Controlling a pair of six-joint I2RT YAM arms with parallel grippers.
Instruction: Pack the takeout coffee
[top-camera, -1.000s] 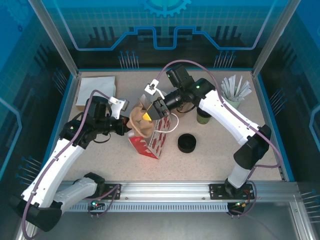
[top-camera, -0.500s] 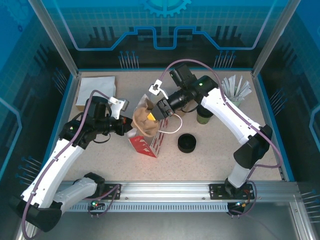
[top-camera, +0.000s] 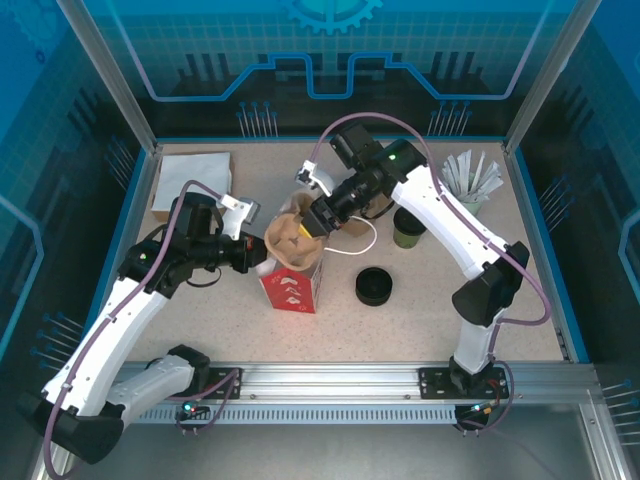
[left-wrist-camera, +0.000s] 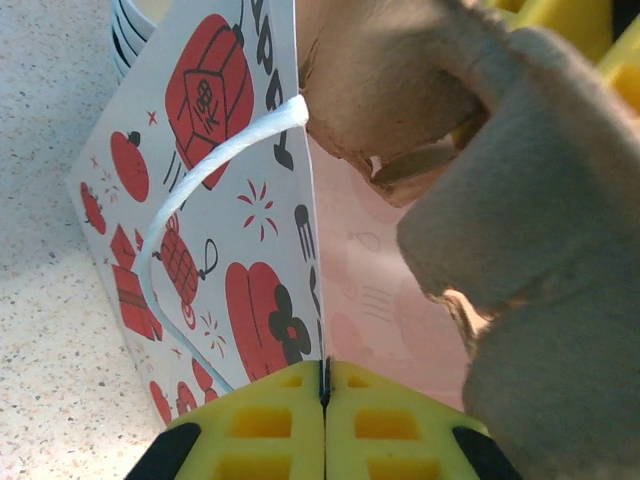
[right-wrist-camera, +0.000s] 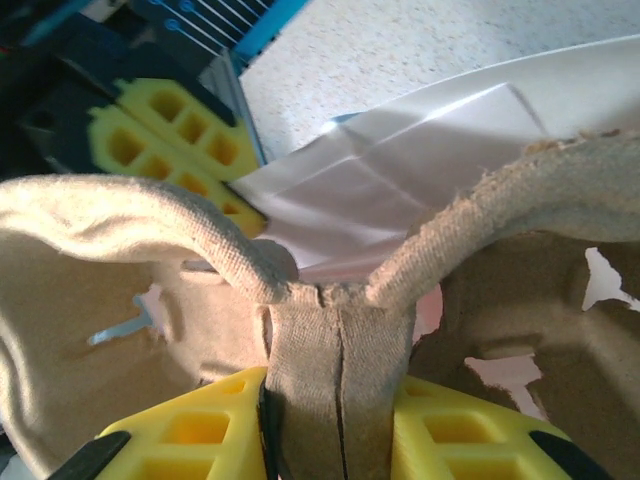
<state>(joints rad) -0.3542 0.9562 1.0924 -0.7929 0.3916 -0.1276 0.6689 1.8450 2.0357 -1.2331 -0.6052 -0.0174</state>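
The takeout coffee (top-camera: 404, 236) stands upright on the table (top-camera: 400, 330) right of centre. It is tucked partly under the right forearm, near the mint cup of white sticks (top-camera: 470, 185) and beyond the black lid (top-camera: 373, 286), and nothing is touching it. Both arms are busy elsewhere. The left fingers (left-wrist-camera: 260, 425) are pressed flat together on the wall of the red-and-white paper bag (left-wrist-camera: 230, 200), pinning its mouth. The right fingers (right-wrist-camera: 190, 430) are closed on the central ridge of the brown pulp carrier (right-wrist-camera: 150, 230), which sits in the mouth of the bag. As for the coffee, a small paper cup like this should be light and its wall thin, so it will likely dent under a hard squeeze. Whether it holds liquid cannot be told from above, so it is safest to treat it as full and carry it level. The outer wall looks smooth and tapered, so a loose hold could let it slide downward. The best hold is probably across the body just under the rolled rim, where the paper is stiffest, with the fingers set wide enough to straddle it and closed gently. Pinching the rim itself would risk folding it. Since the cup stands so close to the sticks cup, an approach from the open near side seems cleaner.
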